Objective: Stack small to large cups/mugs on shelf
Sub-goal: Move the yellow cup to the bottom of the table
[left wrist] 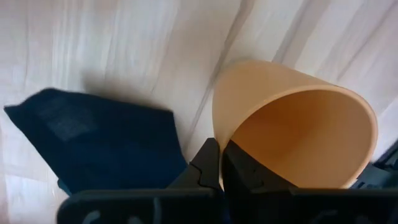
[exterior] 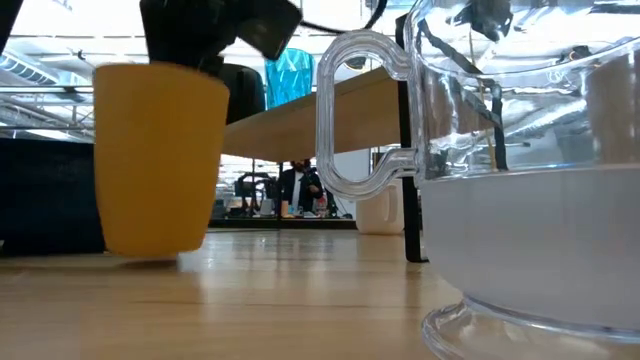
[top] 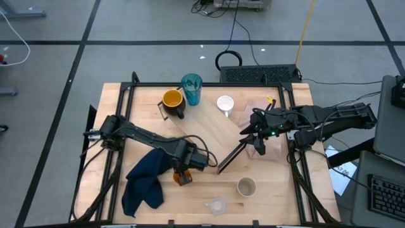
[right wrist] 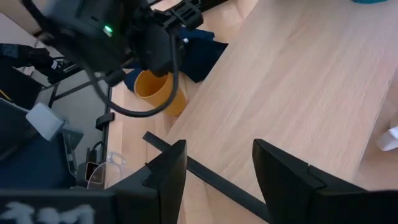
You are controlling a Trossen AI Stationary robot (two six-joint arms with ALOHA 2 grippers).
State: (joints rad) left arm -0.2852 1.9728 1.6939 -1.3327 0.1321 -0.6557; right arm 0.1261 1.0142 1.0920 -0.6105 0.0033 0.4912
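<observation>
My left gripper [top: 183,170] is shut on the small orange cup [left wrist: 292,130], near the table's front, beside a dark blue cloth [top: 144,182]. The cup also shows in the low view [exterior: 160,160]. The light-wood shelf [top: 209,130] lies slanted mid-table on its dark end supports [top: 231,157]. My right gripper [right wrist: 217,180] is open above one end support [right wrist: 205,177] and touches nothing that shows. The teal tumbler [top: 192,88], yellow mug [top: 173,100] and white mug [top: 224,103] stand at the far side. The beige-grey cup [top: 246,187] and small clear cup [top: 217,206] stand near the front edge. My left gripper holds the orange cup by its rim wall [left wrist: 219,146]. The wall is pinched with one finger [left wrist: 244,169] inside the cup and the other [left wrist: 206,163] outside. The fingers come from above. In the low view the cup stands upright, its base at the table top.
A pinkish-beige cloth [top: 271,130] lies under my right arm at the table's right. Black frame rails [top: 126,95] run along the table's edges. The clear cup [exterior: 520,200] fills the low view's right side. People show in the room beyond [exterior: 300,185].
</observation>
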